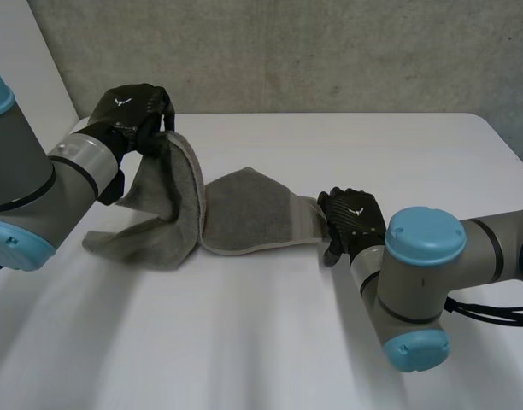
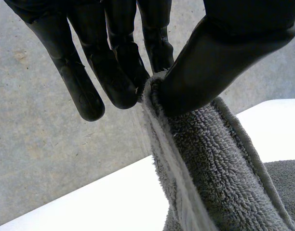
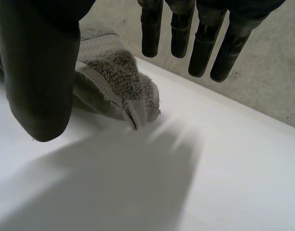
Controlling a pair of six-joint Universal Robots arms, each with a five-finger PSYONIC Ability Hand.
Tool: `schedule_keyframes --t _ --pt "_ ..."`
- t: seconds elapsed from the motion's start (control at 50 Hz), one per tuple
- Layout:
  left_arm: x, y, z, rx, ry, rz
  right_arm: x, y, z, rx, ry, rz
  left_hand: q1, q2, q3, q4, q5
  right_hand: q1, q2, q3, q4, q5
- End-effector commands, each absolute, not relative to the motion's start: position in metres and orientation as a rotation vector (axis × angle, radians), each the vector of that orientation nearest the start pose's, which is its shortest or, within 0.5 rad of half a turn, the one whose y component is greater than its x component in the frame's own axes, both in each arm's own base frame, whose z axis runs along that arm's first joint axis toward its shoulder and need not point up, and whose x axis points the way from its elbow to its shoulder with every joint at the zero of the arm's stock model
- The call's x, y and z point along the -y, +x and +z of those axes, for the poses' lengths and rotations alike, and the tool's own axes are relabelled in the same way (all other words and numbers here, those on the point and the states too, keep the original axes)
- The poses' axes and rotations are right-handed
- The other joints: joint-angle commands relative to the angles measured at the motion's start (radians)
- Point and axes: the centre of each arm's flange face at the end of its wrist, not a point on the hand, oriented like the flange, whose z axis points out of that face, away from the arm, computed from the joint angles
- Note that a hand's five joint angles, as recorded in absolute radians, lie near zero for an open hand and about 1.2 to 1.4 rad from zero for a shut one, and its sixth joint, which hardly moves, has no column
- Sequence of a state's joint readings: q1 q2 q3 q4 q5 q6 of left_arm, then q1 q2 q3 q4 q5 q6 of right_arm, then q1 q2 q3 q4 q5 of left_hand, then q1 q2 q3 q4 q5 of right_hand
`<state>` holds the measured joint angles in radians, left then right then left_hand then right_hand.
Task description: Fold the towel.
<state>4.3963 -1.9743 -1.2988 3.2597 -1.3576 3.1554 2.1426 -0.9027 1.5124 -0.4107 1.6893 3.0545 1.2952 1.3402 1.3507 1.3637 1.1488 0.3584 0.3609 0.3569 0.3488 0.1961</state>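
**Item:** grey terry towel (image 1: 244, 218), one, partly raised. Its left portion hangs from the left hand (image 1: 133, 115) over the back-left of the white table (image 1: 261, 342). The middle sags in a loose fold onto the tabletop. The right end lies flat, its corner (image 3: 138, 108) under the right hand (image 1: 351, 224).

**Left hand:** closed in a pinch on the towel's hemmed edge, with the thumb (image 2: 210, 62) pressing the cloth against the fingers (image 2: 113, 82). Judged purpose: to lift that edge so the towel can be raised and spread out between both hands.

**Right hand:** spread and holding nothing. The thumb (image 3: 39, 86) and straight fingers (image 3: 203, 53) stand either side of the corner, not closed on it. Judged purpose: placed to take that corner while the other end is held up.

**Edges:** the lifted hem is firm at the pinch and slack below. A lower flap trails on the table toward the left arm. The right corner is slightly bunched.

**Room:** bare tabletop lies in front of the towel and beyond the right hand. The concrete wall (image 1: 287, 51) stands close behind the left hand, so travel looks freer rightward and forward than back.
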Motion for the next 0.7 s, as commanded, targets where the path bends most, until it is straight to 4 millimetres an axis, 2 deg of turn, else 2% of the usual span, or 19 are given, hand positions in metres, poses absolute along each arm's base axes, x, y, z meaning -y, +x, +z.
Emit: schedule_keyframes --t 0.02,0.06,0.08,0.12,0.14,0.18,0.24,0.36,0.4,0.44,0.7 --pt "0.3294 -0.2667 0.2601 -2.444 0.68 -2.416 0.2666 0.3181 0.1184 -2.142 -0.608 -1.886 0.101 0.056 0.046 0.033 0.073 0.132 0.129 0.133 0.141 0.12" --pt "0.3294 -0.2667 0.2601 -2.444 0.68 -2.416 0.2647 0.3197 0.1178 -2.125 -0.606 -1.894 0.101 0.056 0.046 0.033 0.073 0.316 0.313 0.317 0.325 0.303" --pt "0.3294 -0.2667 0.2601 -2.444 0.68 -2.416 0.2647 0.3197 0.1178 -2.125 -0.606 -1.894 0.101 0.056 0.046 0.033 0.073 0.317 0.314 0.318 0.326 0.304" --pt "0.3294 -0.2667 0.2601 -2.444 0.68 -2.416 0.2646 0.3206 0.1169 -2.115 -0.597 -1.895 0.101 0.056 0.046 0.033 0.073 0.615 0.612 0.616 0.624 0.602" --pt "0.3294 -0.2667 0.2601 -2.444 0.68 -2.416 0.2646 0.3206 0.1169 -2.115 -0.597 -1.895 0.101 0.056 0.046 0.033 0.073 0.616 0.614 0.618 0.626 0.604" --pt "0.3294 -0.2667 0.2601 -2.444 0.68 -2.416 0.265 0.3214 0.1165 -2.108 -0.573 -1.882 0.101 0.056 0.046 0.033 0.073 0.867 0.865 0.869 0.877 0.855" --pt "0.3294 -0.2667 0.2601 -2.444 0.68 -2.416 0.2658 0.3226 0.1179 -2.096 -0.548 -1.869 0.101 0.056 0.046 0.033 0.073 0.994 0.992 0.996 1.004 0.982" --pt "0.3296 -0.2668 0.2606 -2.443 0.68 -2.418 0.268 0.324 0.1205 -2.079 -0.535 -1.871 0.101 0.056 0.046 0.033 0.073 0.939 0.937 0.941 0.949 0.927" --pt "0.3296 -0.2668 0.2606 -2.443 0.68 -2.418 0.2689 0.3248 0.1188 -2.078 -0.544 -1.864 0.101 0.056 0.046 0.033 0.073 0.434 0.432 0.436 0.444 0.422" --pt "0.3296 -0.2668 0.2606 -2.443 0.68 -2.418 0.2689 0.3253 0.1179 -2.077 -0.551 -1.861 0.101 0.056 0.046 0.033 0.073 0.359 0.356 0.36 0.368 0.346" --pt "0.3291 -0.2666 0.2592 -2.45 0.679 -2.412 0.2707 0.3258 0.1176 -2.077 -0.555 -1.874 0.101 0.056 0.046 0.033 0.073 0.358 0.355 0.359 0.367 0.346"
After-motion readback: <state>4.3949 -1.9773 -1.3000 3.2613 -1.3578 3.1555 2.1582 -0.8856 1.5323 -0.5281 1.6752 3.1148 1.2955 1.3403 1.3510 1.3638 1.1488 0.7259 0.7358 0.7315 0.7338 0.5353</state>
